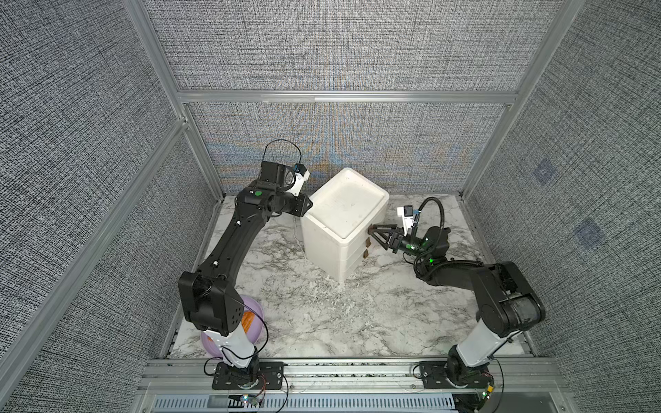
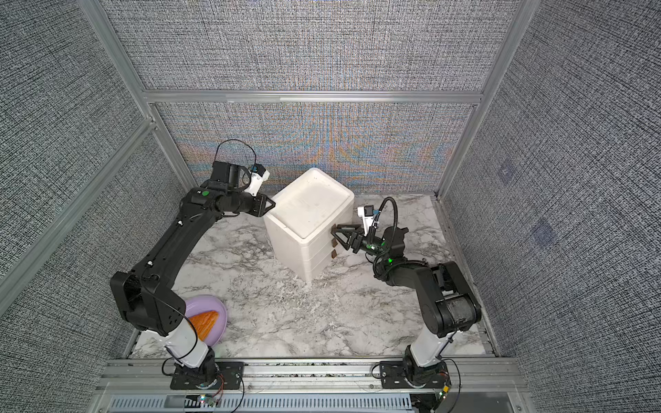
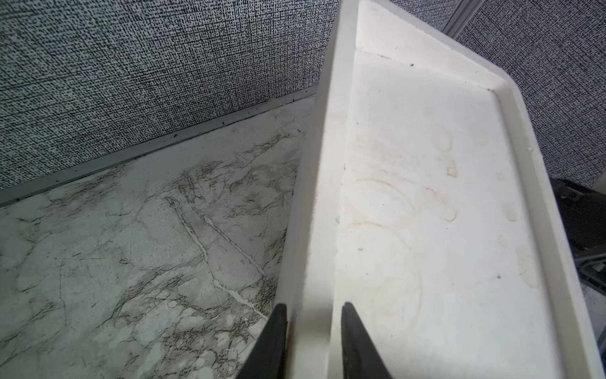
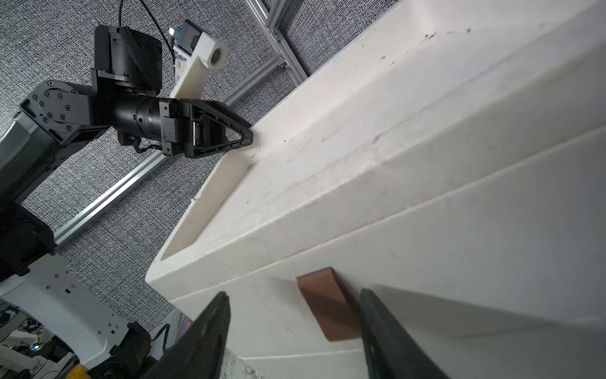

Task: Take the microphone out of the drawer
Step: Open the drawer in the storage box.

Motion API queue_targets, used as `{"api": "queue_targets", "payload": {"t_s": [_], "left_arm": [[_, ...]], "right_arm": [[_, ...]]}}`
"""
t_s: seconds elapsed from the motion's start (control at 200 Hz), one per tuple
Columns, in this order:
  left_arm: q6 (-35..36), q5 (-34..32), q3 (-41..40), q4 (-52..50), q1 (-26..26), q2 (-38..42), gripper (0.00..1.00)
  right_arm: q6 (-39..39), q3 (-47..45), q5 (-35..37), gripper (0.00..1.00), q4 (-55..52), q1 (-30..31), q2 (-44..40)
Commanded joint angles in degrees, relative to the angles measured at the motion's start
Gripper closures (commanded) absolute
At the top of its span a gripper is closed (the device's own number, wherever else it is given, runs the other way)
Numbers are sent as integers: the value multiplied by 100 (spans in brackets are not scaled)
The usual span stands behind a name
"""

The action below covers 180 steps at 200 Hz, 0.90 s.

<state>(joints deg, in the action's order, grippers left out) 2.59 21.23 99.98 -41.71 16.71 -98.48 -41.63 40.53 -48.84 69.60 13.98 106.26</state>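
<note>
A white drawer box (image 1: 322, 246) is standing in the middle of the frame on the marble tabletop (image 1: 304, 321). Its drawers are all sitting shut. The microphone is not showing in any view, so I cannot tell which drawer is holding it. The left gripper (image 1: 309, 205) jaws are pinching the box's top rim. The right gripper (image 1: 370, 231) jaws are standing spread around the top brown handle (image 4: 324, 305). At the lower left, a purple bowl (image 2: 223, 318) is holding an orange piece of food (image 2: 205, 321), and the left arm is half hiding it.
</note>
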Motion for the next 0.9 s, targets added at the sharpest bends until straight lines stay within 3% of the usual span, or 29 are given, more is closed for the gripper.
{"api": "queue_targets", "payload": {"t_s": [0.0, 0.16, 0.52, 0.896], "left_arm": [[49, 125, -23, -154, -1, -37, 71], [49, 169, -33, -131, 3, -41, 72], [53, 184, -68, -118, 4, 1, 72], [59, 183, -84, -109, -1, 19, 71]], "right_arm": [[-164, 32, 56, 38, 440, 20, 72], [28, 134, 65, 43, 115, 78, 119], [1192, 303, 827, 50, -1108, 381, -66], [2147, 709, 606, 68, -1946, 404, -20]]}}
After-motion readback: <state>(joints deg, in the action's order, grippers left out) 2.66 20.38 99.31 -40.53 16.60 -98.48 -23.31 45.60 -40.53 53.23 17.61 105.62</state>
